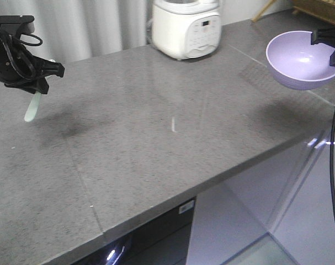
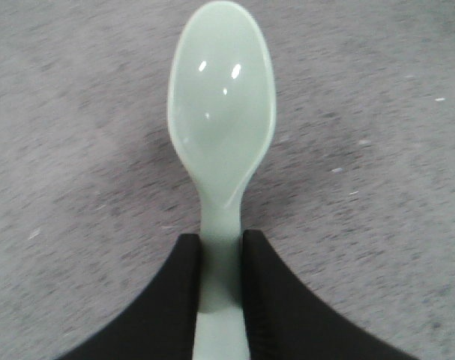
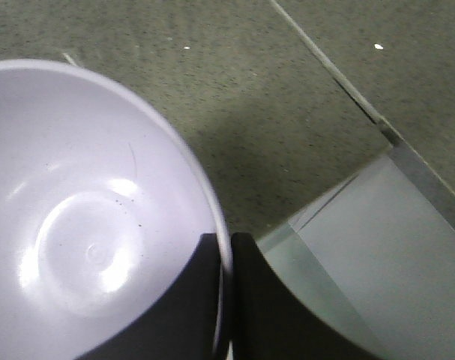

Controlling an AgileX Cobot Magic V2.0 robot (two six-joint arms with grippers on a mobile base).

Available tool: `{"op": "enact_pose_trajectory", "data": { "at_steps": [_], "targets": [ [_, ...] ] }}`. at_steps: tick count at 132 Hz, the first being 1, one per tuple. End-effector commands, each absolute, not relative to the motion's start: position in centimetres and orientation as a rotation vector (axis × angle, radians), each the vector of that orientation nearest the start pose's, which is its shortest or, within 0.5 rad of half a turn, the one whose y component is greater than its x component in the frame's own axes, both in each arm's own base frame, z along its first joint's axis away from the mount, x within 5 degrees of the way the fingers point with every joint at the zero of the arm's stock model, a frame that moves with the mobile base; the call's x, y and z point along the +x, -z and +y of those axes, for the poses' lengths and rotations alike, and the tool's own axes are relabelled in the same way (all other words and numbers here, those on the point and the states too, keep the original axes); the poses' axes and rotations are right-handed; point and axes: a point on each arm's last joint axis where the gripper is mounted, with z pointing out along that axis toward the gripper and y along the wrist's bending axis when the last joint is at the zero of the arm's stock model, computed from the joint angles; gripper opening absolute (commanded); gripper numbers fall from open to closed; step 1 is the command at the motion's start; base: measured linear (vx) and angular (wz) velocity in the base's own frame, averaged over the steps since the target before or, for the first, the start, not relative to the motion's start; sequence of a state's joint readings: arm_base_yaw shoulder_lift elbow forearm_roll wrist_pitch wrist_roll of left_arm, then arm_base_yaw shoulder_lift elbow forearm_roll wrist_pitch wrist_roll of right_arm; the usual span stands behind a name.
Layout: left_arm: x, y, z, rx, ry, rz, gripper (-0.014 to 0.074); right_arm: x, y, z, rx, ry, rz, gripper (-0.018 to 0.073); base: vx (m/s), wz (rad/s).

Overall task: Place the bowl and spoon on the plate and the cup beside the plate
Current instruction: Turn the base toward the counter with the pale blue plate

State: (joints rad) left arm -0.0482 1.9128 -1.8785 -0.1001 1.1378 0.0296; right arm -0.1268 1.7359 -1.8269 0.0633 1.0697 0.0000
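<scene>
While the left claw (image 2: 221,251) grips the spoon (image 2: 222,127) by its handle above the left edge of the counter (image 1: 156,143), the right claw (image 3: 226,259) pinches the rim of the bowl (image 1: 298,58), held aloft over the right edge. Both seem lifted, but I judge nothing is placed yet. Neither plate nor cup shows in any view, and the front view crops the right claw.

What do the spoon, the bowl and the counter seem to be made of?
The spoon: probably plastic, glossy pale mint, with small highlights. The bowl: likely plastic too, smooth lavender, shiny spots inside. The counter: looks like polished grey speckled stone, faintly reflective.
</scene>
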Motion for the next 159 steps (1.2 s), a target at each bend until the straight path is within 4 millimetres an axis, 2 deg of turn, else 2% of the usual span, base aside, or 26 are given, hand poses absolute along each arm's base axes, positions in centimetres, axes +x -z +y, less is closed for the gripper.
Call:
{"op": "enact_pose_trajectory", "data": {
  "at_steps": [1, 159],
  "targets": [
    [41.28, -36.52, -3.22, 0.079, 0.162, 2.527, -0.0007, 37.10, -42.30, -4.32, 0.147, -0.008, 2.317, -0.0007, -0.02, -0.42],
    [41.28, -36.52, -3.22, 0.079, 0.162, 2.527, -0.0007, 37.10, -42.30, -4.32, 0.147, -0.008, 2.317, -0.0007, -0.03, -0.46]
  ]
}}
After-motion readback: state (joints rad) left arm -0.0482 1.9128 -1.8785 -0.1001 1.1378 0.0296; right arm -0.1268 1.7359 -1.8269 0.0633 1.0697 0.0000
